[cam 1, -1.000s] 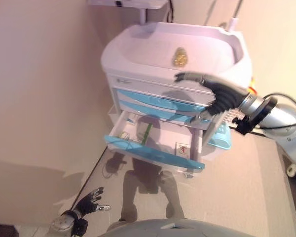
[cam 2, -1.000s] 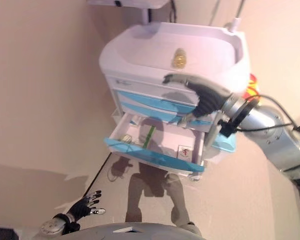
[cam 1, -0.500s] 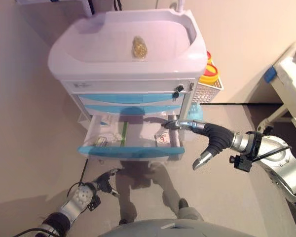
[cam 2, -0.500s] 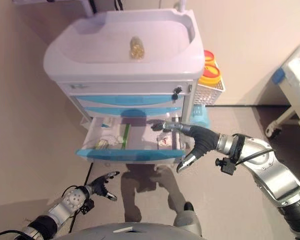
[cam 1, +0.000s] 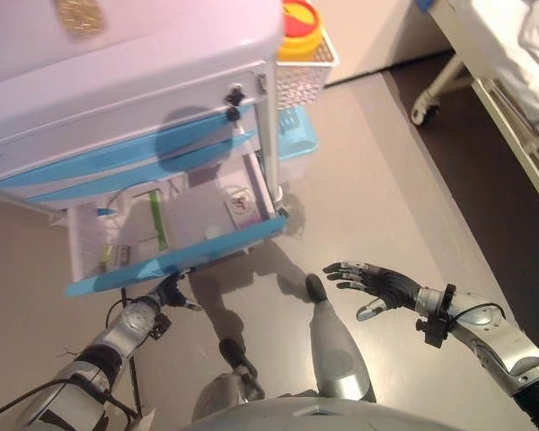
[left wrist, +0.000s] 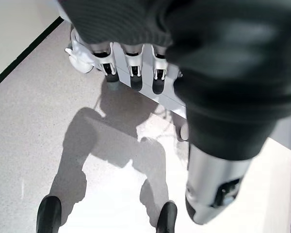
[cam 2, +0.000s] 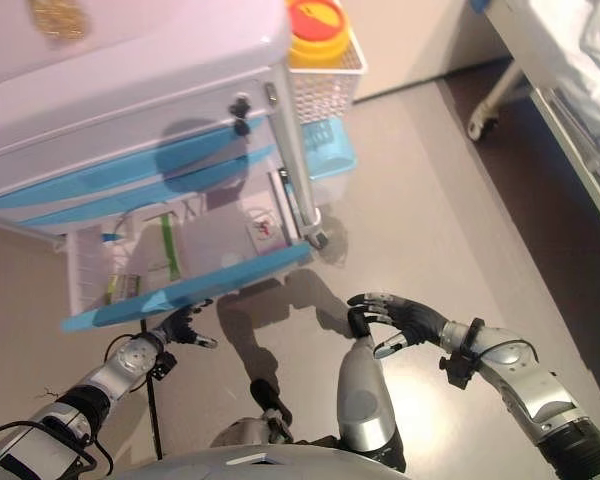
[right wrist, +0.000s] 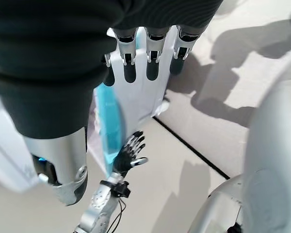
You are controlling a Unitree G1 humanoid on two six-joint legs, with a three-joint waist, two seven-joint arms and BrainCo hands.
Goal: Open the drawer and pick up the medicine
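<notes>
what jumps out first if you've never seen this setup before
The open drawer of the white and blue medical cart draws the eye first: pulled well out, with small packets and a green item lying inside. Next come the two robot hands low over the floor, neither holding anything: the left hand just below the drawer's blue front, the right hand spread open off to the cart's right. A yellow and red container sits in the cart's side basket.

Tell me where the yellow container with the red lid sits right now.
The yellow container stands in a white wire basket hung on the cart's right side, above the open drawer, in both eye views.
</notes>
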